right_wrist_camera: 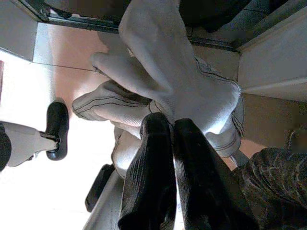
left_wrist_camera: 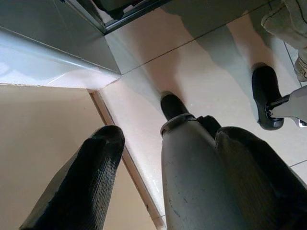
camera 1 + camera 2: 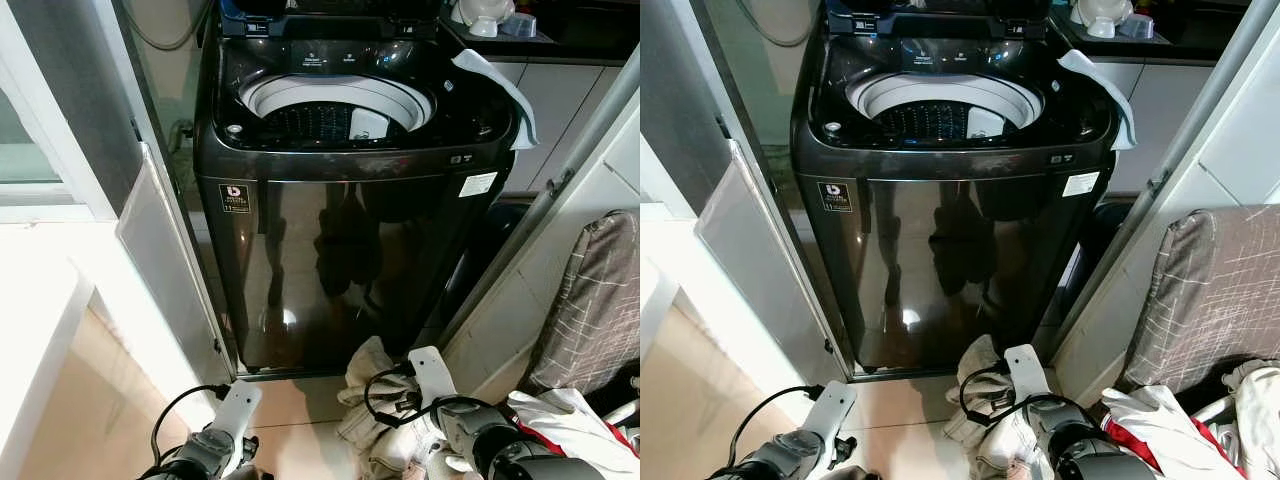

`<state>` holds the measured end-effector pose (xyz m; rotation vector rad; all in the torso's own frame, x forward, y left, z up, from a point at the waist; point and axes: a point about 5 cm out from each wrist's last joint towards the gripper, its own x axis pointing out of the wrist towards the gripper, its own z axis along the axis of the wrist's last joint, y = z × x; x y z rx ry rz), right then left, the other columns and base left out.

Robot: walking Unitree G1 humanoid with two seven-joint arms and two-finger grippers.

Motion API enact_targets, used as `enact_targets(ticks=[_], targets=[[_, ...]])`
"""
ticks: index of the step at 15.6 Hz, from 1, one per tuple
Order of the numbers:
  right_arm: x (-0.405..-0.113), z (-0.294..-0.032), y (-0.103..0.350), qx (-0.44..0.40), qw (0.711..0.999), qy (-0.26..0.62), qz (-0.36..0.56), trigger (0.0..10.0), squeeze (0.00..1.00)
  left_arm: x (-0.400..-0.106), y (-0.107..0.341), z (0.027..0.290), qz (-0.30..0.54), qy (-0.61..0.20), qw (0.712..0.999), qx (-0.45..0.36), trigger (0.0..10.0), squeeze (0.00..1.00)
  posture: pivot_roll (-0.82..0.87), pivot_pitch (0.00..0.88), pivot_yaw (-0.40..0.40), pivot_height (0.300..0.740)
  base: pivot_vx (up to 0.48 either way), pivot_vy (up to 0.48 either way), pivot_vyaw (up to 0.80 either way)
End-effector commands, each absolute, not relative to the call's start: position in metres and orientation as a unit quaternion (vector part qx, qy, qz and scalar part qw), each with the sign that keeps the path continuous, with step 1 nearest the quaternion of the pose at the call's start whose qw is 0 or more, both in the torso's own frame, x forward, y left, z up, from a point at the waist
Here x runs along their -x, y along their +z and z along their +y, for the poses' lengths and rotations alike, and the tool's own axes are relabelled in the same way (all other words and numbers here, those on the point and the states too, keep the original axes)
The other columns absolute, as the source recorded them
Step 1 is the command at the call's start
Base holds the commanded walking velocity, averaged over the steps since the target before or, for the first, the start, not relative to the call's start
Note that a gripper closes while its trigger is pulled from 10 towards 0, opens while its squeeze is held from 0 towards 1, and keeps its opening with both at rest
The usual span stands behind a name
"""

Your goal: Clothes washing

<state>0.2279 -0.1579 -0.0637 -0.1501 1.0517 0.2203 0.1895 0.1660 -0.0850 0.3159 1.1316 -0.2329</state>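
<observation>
A black top-loading washing machine (image 3: 350,250) stands ahead with its lid up and its drum (image 3: 330,115) open to view. Low in front of it, a cream garment (image 1: 182,91) with dark stitching hangs bunched just above the tiled floor. My right gripper (image 1: 168,125) is shut on this garment, and the cloth spills out past both fingers. The same garment (image 3: 375,395) sits beside my right wrist (image 3: 430,375) in the eye views. My left gripper (image 2: 168,139) hangs open over the floor, holding nothing, with its arm (image 3: 235,410) at the lower left.
A white cloth (image 3: 495,85) drapes over the machine's right rear corner. A white panel (image 3: 170,260) leans on the left. A checked fabric bag (image 3: 595,300) and white-and-red clothes (image 3: 565,420) lie to the right. My black feet (image 2: 266,98) stand on the tiles.
</observation>
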Motion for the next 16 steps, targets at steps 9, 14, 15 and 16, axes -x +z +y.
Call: enact_targets(ticks=[9,14,15,16], targets=[[-0.234,-0.156,-0.060,0.083,0.859,0.113,0.493,0.0,0.00,-0.192,-0.084,0.164,0.530,-0.117,0.827,-0.149,10.0,0.00,0.00,0.000,-0.054,0.740,0.000,0.000,0.00],[-0.231,-0.171,-0.061,0.082,0.854,0.106,0.502,0.0,0.00,-0.195,-0.083,0.158,0.528,-0.120,0.828,-0.147,10.0,0.00,0.00,0.000,-0.051,0.740,0.000,0.000,0.00],[-0.229,-0.175,-0.061,0.082,0.853,0.098,0.507,0.0,0.00,-0.197,-0.082,0.157,0.525,-0.124,0.828,-0.151,10.0,0.00,0.00,0.000,-0.047,0.740,0.000,0.000,0.00],[-0.229,-0.178,-0.061,0.079,0.852,0.095,0.509,0.0,0.00,-0.198,-0.081,0.157,0.524,-0.110,0.833,-0.136,10.0,0.00,-0.01,0.000,-0.046,0.740,0.000,0.000,0.00]])
